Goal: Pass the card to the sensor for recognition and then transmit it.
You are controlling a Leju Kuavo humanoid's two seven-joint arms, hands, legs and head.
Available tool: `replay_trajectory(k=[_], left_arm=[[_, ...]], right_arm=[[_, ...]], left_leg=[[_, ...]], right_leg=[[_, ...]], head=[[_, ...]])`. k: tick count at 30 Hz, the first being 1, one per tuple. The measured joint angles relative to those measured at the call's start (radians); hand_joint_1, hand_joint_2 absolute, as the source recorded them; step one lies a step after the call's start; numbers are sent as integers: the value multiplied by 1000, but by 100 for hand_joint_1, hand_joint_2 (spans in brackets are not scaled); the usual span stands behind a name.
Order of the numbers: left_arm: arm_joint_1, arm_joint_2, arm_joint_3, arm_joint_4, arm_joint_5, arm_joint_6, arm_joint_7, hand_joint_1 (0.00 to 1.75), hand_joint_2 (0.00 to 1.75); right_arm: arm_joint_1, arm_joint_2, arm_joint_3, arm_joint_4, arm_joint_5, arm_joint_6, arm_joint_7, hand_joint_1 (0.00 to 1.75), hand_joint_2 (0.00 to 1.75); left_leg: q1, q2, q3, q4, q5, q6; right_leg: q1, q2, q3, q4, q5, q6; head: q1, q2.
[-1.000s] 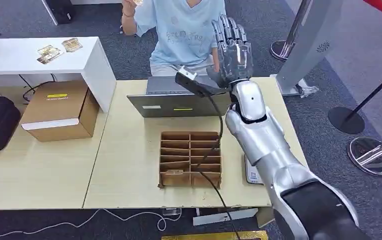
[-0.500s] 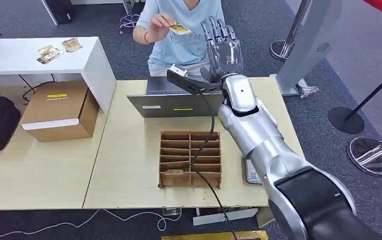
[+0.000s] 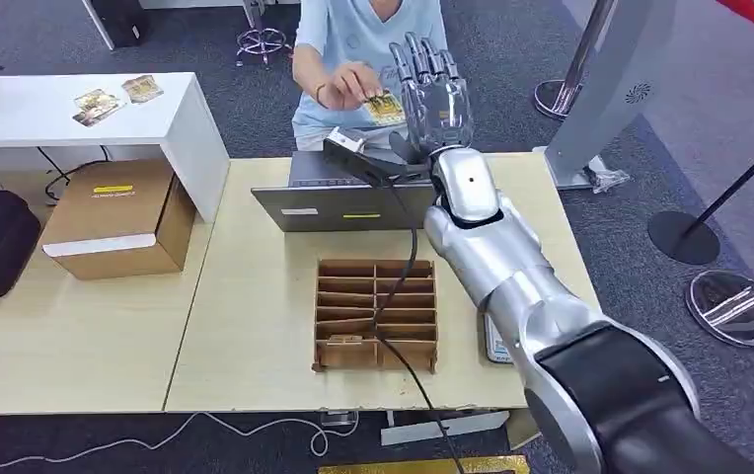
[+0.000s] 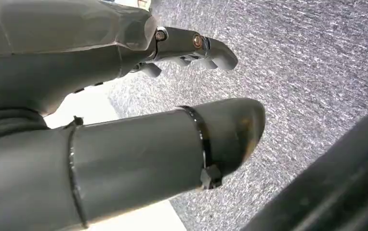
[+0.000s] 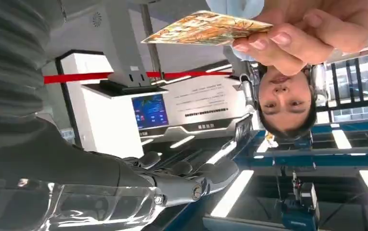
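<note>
Card (image 3: 385, 107) is pinched in the person's hand (image 3: 351, 83), held out flat just beside the right robot hand (image 3: 430, 97); in the right wrist view the card (image 5: 202, 29) sits off the fingers (image 5: 191, 179), not touching them. Right robot hand is raised above the far edge of the worktop (image 3: 255, 326), fingers apart and extended, holding nothing. Left robot hand (image 4: 138, 134) is over grey carpet, fingers extended, nothing in it; it's open. Laptop (image 3: 353, 197) is below the raised hand, the cardboard divider tray (image 3: 375, 314) nearer the robot. Cardboard box (image 3: 116, 217) is off to the left, with two more cards (image 3: 116, 96) on the white side table (image 3: 77, 118).
</note>
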Motion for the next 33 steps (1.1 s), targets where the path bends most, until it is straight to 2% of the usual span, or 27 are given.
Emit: replay_trajectory(k=[2, 3, 4, 5, 33], left_arm=[[0, 0, 2, 0, 0, 1, 0, 0, 0], [0, 0, 2, 0, 0, 1, 0, 0, 0], [0, 0, 3, 0, 0, 1, 0, 0, 0], [0, 0, 3, 0, 0, 1, 0, 0, 0], [0, 5, 39, 0, 21, 2, 1, 0, 0]], right_arm=[[-1, 1, 0, 5, -2, -3, -2, 0, 175], [-2, 1, -1, 7, -5, -6, -4, 14, 175], [-2, 2, -1, 9, -8, -8, -8, 37, 175], [-2, 3, -1, 10, -8, -10, -11, 175, 175], [0, 6, -38, -4, -116, -85, -101, 175, 175]], left_leg=[[0, 0, 0, 0, 0, 0], [0, 0, 0, 0, 0, 0], [0, 0, 0, 0, 0, 0], [0, 0, 0, 0, 0, 0], [0, 0, 0, 0, 0, 0]], right_leg=[[0, 0, 0, 0, 0, 0], [0, 0, 0, 0, 0, 0], [0, 0, 0, 0, 0, 0], [0, 0, 0, 0, 0, 0], [0, 0, 0, 0, 0, 0]], head=[[0, 0], [0, 0], [0, 0], [0, 0], [0, 0]])
